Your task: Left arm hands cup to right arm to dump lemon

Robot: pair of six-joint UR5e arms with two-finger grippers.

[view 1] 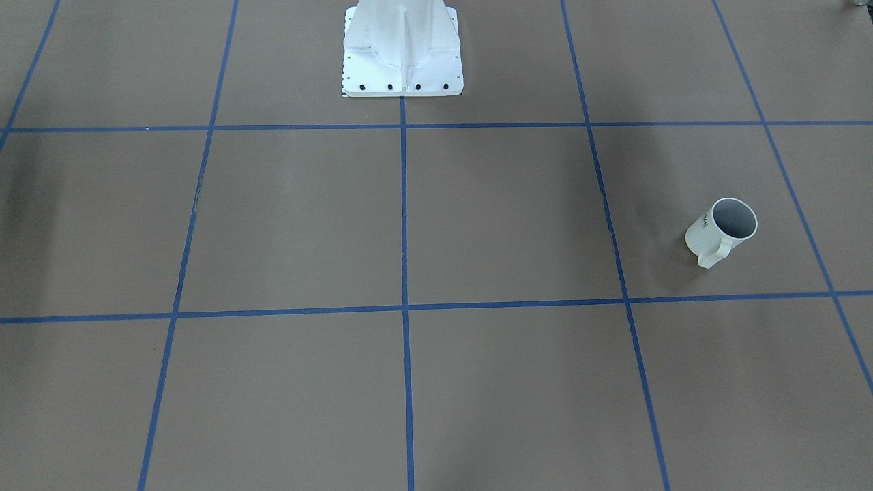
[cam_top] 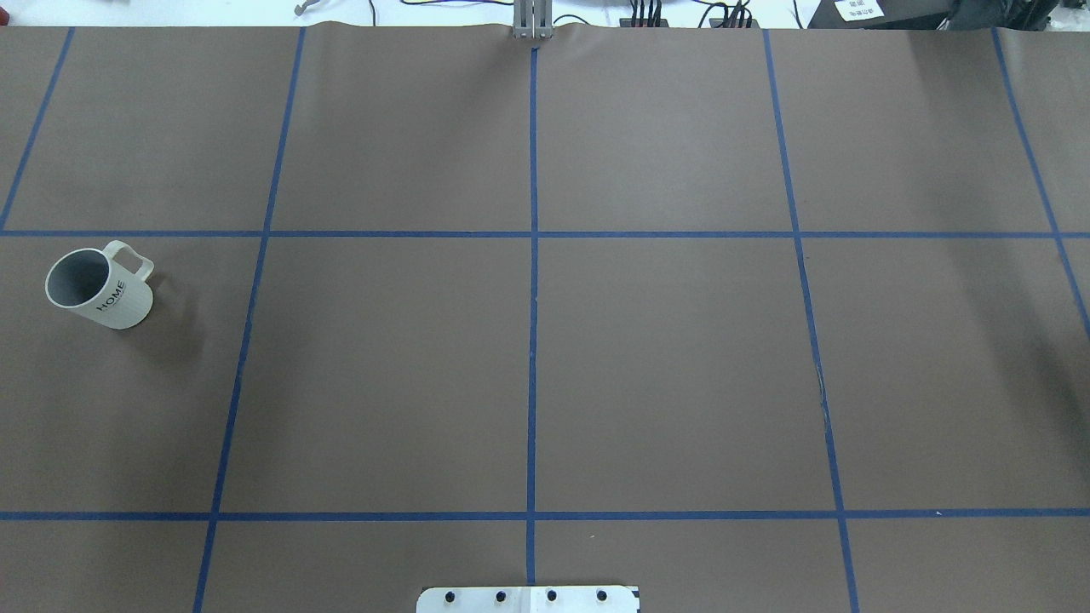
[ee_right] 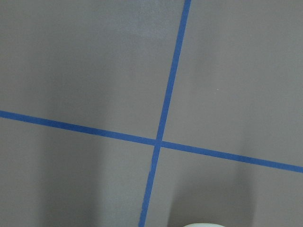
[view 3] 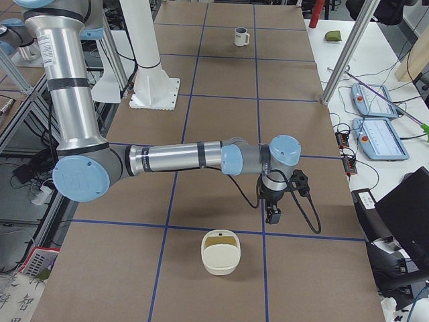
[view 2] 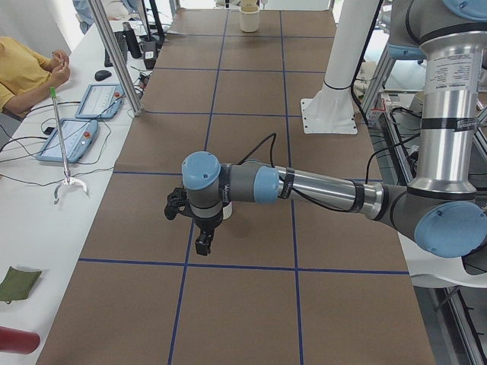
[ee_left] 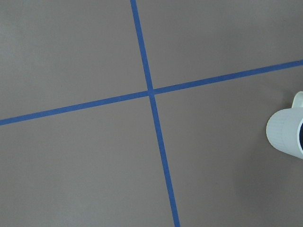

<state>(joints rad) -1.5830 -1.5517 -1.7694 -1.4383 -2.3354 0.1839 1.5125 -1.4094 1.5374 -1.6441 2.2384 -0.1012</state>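
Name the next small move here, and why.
Probably shift the left gripper sideways toward the cup. The cup stands upright and unheld, and it shows only at the left wrist view's right edge, so the gripper isn't centred on it yet.

Brown table (cam_top: 664, 366) with blue tape (cam_top: 532, 340)

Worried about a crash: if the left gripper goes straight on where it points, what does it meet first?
Probably bare table near a blue tape crossing; the left gripper points down, and the cup sits off to one side.
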